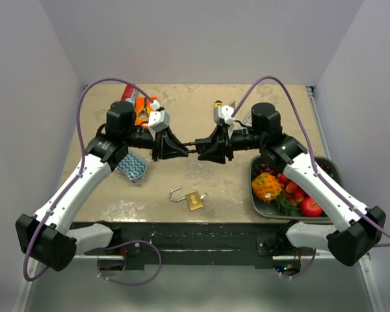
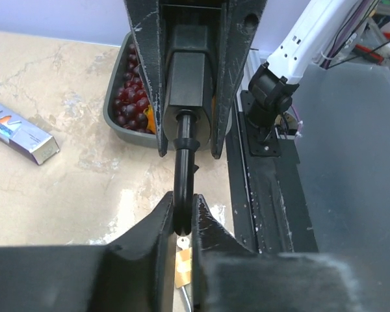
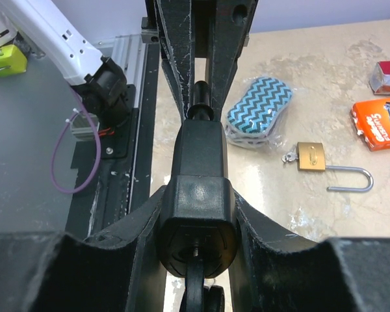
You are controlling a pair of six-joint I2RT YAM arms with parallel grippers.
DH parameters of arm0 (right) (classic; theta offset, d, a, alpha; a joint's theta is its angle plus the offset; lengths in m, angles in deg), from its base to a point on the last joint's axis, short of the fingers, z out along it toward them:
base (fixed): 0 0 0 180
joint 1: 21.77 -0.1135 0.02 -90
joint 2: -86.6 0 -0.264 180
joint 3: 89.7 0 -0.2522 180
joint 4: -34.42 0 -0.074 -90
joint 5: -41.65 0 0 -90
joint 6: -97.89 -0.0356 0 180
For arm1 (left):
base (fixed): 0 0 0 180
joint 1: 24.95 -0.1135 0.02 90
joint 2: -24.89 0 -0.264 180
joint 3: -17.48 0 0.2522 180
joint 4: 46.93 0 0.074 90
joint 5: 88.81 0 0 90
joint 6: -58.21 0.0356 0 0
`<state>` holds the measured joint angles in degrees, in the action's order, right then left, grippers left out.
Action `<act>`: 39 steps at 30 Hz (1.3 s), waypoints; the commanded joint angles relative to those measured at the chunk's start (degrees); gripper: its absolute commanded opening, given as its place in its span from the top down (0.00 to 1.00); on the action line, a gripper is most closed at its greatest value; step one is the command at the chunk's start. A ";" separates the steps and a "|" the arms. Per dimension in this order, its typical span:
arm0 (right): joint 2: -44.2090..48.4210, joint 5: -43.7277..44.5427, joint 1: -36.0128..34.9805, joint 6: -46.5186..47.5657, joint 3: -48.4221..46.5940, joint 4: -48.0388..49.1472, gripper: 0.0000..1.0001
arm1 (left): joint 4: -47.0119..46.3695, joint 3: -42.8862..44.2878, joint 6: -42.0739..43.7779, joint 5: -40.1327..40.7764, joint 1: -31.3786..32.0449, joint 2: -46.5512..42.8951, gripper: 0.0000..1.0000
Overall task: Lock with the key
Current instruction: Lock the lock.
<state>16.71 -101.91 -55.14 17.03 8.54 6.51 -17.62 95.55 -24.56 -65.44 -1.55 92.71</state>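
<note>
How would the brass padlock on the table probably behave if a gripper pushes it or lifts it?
The padlock looks like solid metal, so it is probably rigid and heavy for its size. It lies flat on its side, so a push should make it slide rather than roll. Its shackle stands open, so it may swing or turn when lifted.

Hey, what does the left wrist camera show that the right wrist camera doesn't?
Only the left wrist view: the gray tray of dark grapes and a silver-blue box.
Only the right wrist view: the brass padlock seen plainly, shackle open, plus a zigzag pouch and an orange packet.
Both: the black tool, gripped at its thin end by the left claw and at its thick end by the right claw, above the table.
</note>
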 commanded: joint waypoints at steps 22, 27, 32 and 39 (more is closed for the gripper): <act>-2.01 -2.78 -3.63 1.22 -2.13 5.54 1.00 | -19.93 5.12 -12.75 -1.48 9.73 4.25 1.00; -4.20 -3.57 -5.04 0.96 -2.13 6.59 1.00 | -22.84 6.78 -14.16 -1.05 12.63 6.19 1.00; -5.35 -3.83 -6.45 0.43 -1.60 7.91 1.00 | -26.09 8.54 -16.71 -0.43 14.13 7.60 1.00; -7.80 -4.53 -7.86 0.43 -1.16 9.05 1.00 | -28.29 10.92 -17.07 -0.17 15.80 9.79 1.00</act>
<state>16.14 -101.69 -54.20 15.72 7.88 4.50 -27.35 99.14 -37.11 -66.36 3.37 100.03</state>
